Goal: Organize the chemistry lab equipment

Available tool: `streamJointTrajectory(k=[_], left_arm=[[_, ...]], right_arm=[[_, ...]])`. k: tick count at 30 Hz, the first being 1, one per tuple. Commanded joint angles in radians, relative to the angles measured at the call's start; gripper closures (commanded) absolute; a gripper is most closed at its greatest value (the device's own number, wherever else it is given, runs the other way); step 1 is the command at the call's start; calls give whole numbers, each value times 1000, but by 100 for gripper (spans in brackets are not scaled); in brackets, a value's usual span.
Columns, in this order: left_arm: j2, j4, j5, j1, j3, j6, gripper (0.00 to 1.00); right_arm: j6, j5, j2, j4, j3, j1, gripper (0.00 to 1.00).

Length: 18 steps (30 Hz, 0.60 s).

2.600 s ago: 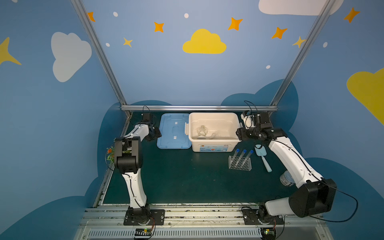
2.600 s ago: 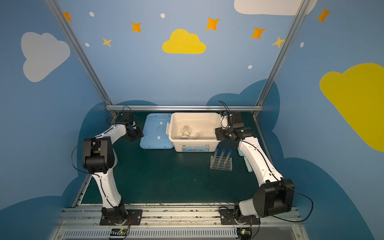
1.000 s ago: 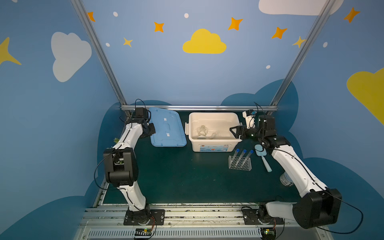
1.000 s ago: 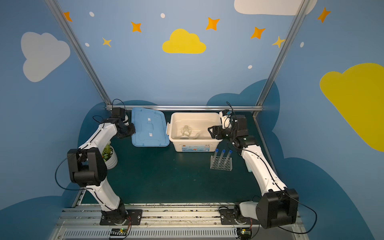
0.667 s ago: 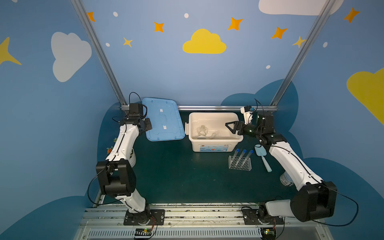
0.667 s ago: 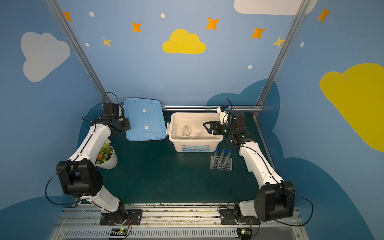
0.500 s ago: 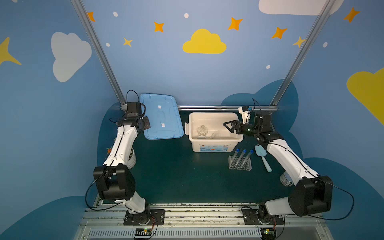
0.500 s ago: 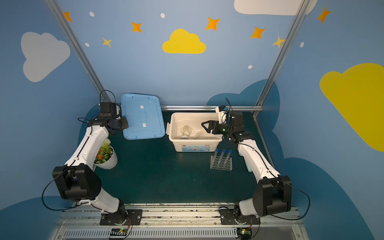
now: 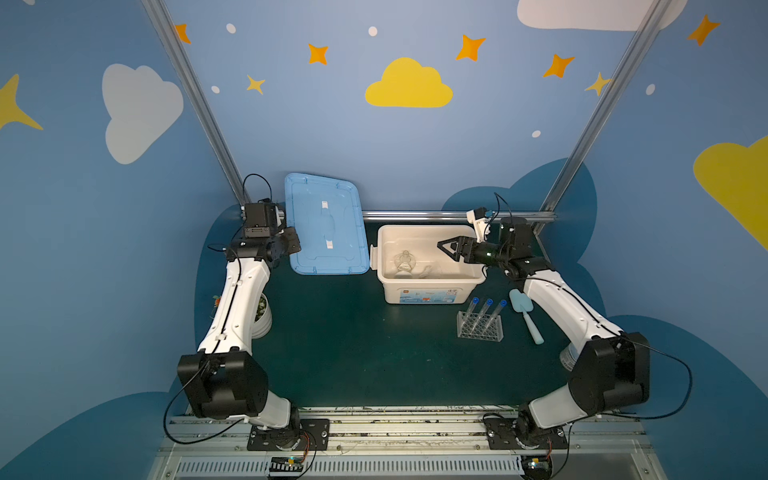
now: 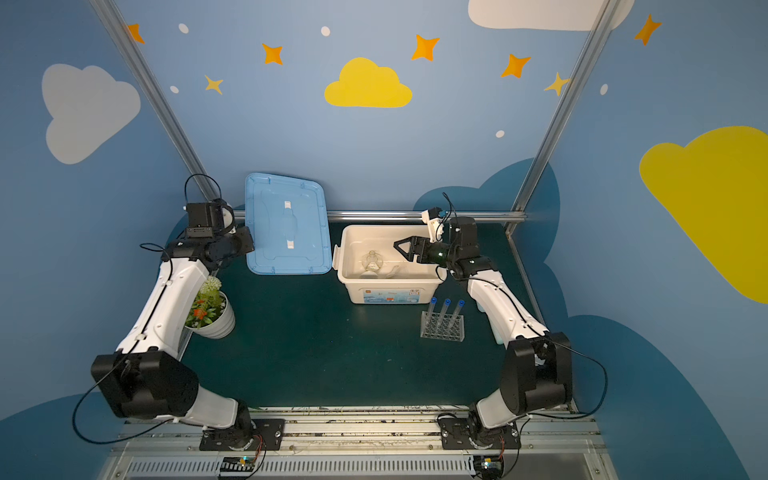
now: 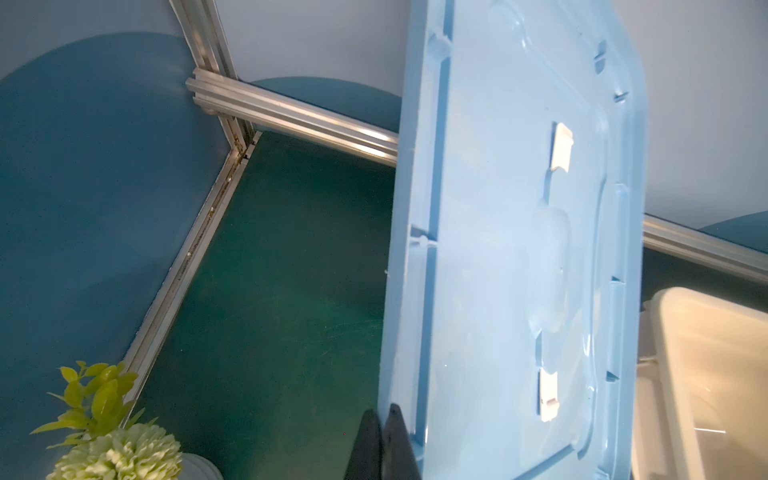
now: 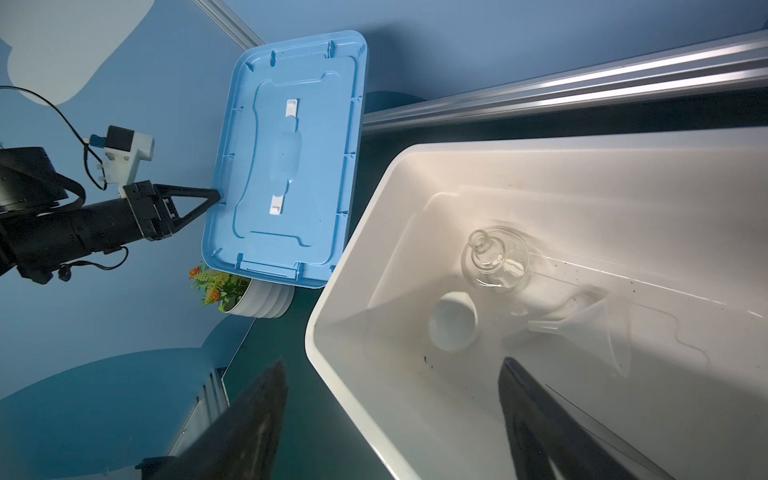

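Glass by its look, the clear flask [image 12: 494,266] is likely light, slick and breakable, best pinched at its narrow neck. It stands in the white bin [image 9: 392,291], below and just ahead of the right gripper [image 9: 445,250], its jaws wide and empty. The left gripper [image 12: 214,195] is clamped on the edge of the blue lid [image 9: 326,226], held up beside the bin.

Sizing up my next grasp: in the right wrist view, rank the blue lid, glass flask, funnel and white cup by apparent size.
1. blue lid
2. funnel, barely; nearer the camera, so unsure
3. glass flask
4. white cup
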Motion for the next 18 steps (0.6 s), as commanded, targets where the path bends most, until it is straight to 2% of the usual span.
streamJointTrajectory(k=[1,8,18], left_arm=[[-52,52,44,-9,22,-27,97],[-103,83,77,-55,1,-42,97],[-85,159,149,-163,-29,-100,97]], right_arm=[[27,-52,24,58,36,9,20],[85,-130,96,147,70,23,20],[215,-215,162,322,71,39,20]])
